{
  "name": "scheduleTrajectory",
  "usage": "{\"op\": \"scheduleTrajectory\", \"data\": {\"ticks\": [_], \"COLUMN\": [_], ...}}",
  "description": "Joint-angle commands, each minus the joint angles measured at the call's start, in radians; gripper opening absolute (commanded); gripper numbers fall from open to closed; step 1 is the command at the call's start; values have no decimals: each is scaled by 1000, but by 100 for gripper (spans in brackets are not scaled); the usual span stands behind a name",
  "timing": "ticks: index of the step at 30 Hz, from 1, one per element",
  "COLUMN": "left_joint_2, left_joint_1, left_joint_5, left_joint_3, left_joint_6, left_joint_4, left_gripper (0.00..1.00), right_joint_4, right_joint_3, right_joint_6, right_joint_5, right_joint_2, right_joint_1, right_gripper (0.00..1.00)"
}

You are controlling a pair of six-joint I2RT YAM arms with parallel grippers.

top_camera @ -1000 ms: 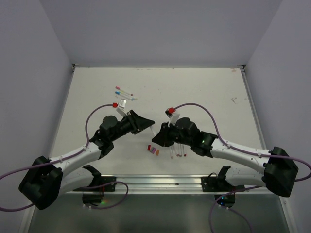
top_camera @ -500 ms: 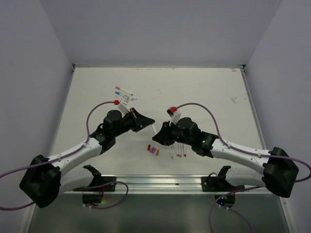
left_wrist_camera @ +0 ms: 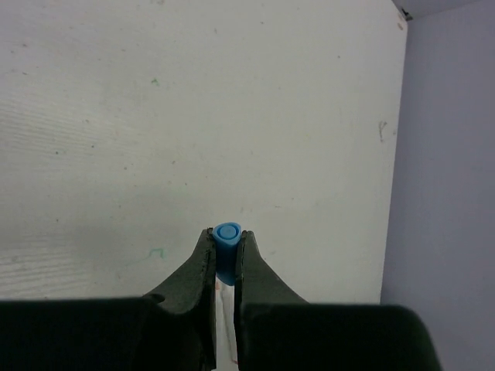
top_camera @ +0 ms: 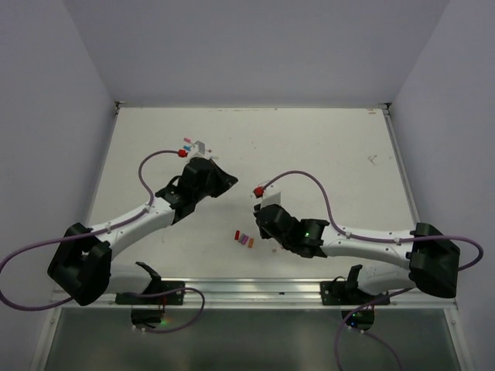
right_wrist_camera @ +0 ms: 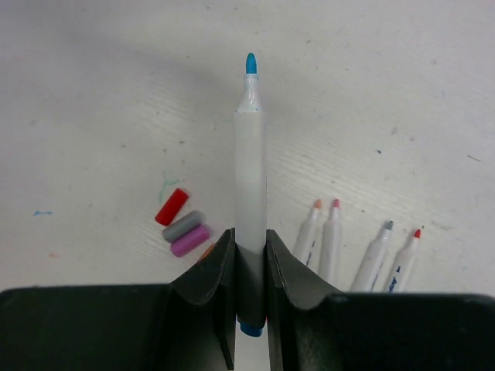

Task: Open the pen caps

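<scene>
The left pincer (left_wrist_camera: 226, 241) is pinching the little blue cap (left_wrist_camera: 227, 261) above the counter (left_wrist_camera: 193, 116), well apart from the right pincer (right_wrist_camera: 249, 236), which pinches the open blue pen (right_wrist_camera: 250, 154) by its back end, likely to lay it beside the four pens (right_wrist_camera: 331, 243) already opened.

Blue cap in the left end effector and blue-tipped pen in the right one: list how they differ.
The blue cap is a short stub barely poking past the left end effector; the blue-tipped pen is long and slim, reaching far beyond the right end effector. The cap is solid blue; the pen's barrel is whitish with a blue nib. Both are pinched between closed jaws.
</scene>
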Motion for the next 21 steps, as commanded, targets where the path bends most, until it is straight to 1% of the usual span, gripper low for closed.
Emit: {"op": "scheduleTrajectory", "data": {"ticks": [1,2,3,4,5,6,9,11,13,17,21], "left_joint_2": [38,44,44,44,38,37,15,4,4,6,7], "left_joint_1": [34,34,34,32,32,31,29,29,28,25,17], "left_joint_5": [-21,-10,-3,5,35,51,88,132,137,167,183], "left_joint_3": [42,42,39,39,19,6,-80,-148,-198,-265,-292], "left_joint_6": [45,103,131,157,224,255,355,390,399,422,422], "left_joint_4": [24,15,0,-11,-11,-11,-8,2,15,70,99], "left_gripper": [0,0,0,0,0,0,0,0,0,2,2], "right_joint_4": [-68,-145,-197,-240,-268,-308,-366,-406,-421,-408,-399], "right_joint_3": [-14,-13,-4,-7,-13,-20,-51,-73,-103,-142,-195], "right_joint_6": [30,52,113,113,135,141,182,233,254,285,354], "right_joint_5": [182,168,151,138,116,101,84,90,87,41,36], "right_joint_2": [-38,-62,-70,-85,-99,-136,-196,-233,-245,-193,-171], "right_joint_1": [-1,-42,-70,-93,-118,-147,-173,-184,-199,-253,-268], "right_gripper": [0,0,0,0,0,0,0,0,0,0,0]}}
